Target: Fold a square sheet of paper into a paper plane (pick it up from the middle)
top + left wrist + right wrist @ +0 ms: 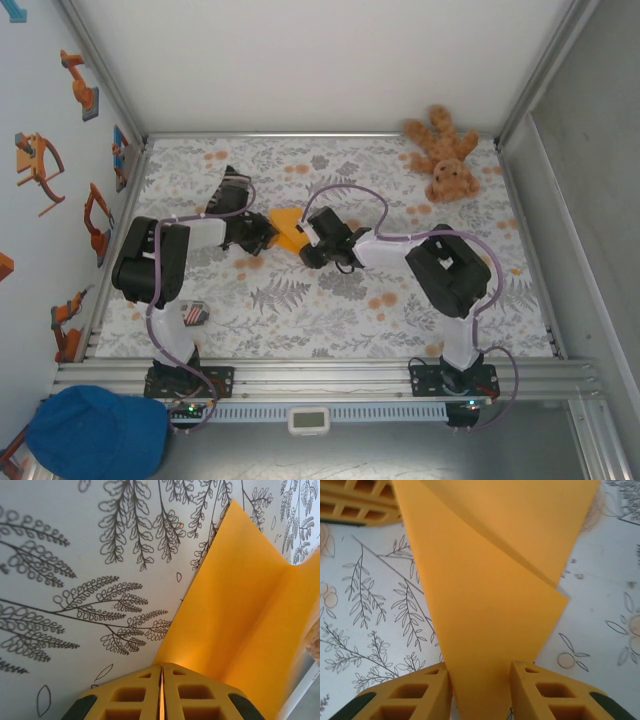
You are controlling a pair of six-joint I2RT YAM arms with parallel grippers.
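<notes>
The orange-yellow sheet of paper sits creased and folded between the two grippers at the middle of the patterned table. My left gripper is shut on its left edge. In the left wrist view the fingers meet around a thin sliver of paper, which rises up to the right with a fold in it. My right gripper stands open. In the right wrist view the folded sheet narrows down into the wide gap of that gripper, with its fingers apart on either side. The left gripper's fingers show at the upper left.
A brown teddy bear lies at the back right corner. A small striped object rests near the left arm's base. A blue cap and a white device sit off the table's near edge. Walls enclose the left, back and right sides.
</notes>
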